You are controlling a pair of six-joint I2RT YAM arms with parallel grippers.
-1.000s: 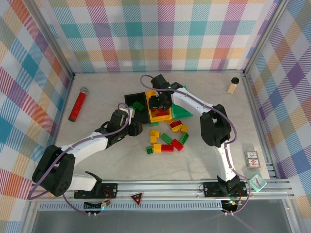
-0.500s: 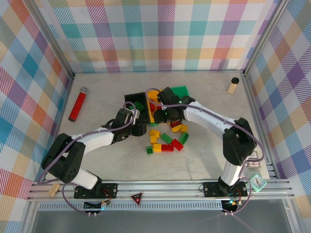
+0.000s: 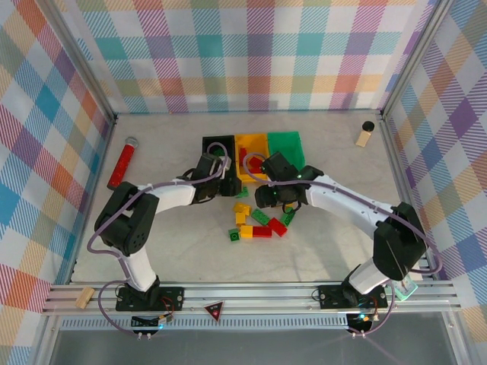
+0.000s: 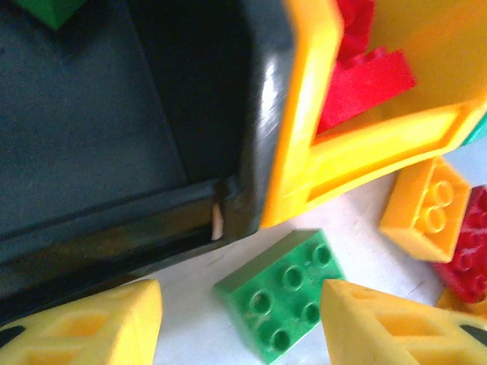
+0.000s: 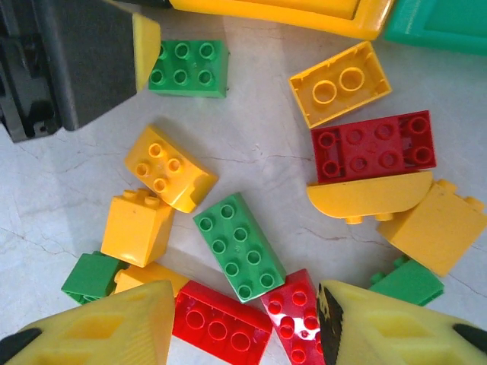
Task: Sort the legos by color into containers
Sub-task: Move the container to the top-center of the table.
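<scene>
Three containers stand in a row at the back: black (image 3: 218, 144), yellow-orange (image 3: 253, 142) and green (image 3: 284, 144). Red legos (image 4: 364, 73) lie in the yellow one (image 4: 304, 114), and a green one (image 3: 221, 150) lies in the black one. My left gripper (image 3: 227, 188) is open at the black bin's (image 4: 91, 129) near corner. A green brick (image 4: 285, 293) lies on the table between its fingers, close to the right one (image 4: 396, 323). My right gripper (image 3: 268, 202) hovers open over the loose pile, above two red bricks (image 5: 221, 323) and a long green one (image 5: 238, 245).
Loose yellow, red and green legos (image 3: 259, 219) are scattered in front of the bins. A red cylinder (image 3: 122, 163) lies at the far left and a tan bottle (image 3: 365, 134) at the back right. Small boxes (image 3: 396, 249) sit by the right rail.
The bins went from askew to a straight row farther back. My right gripper came off the bins toward the pile. My left gripper moved right and farther in, to the black bin's corner.
</scene>
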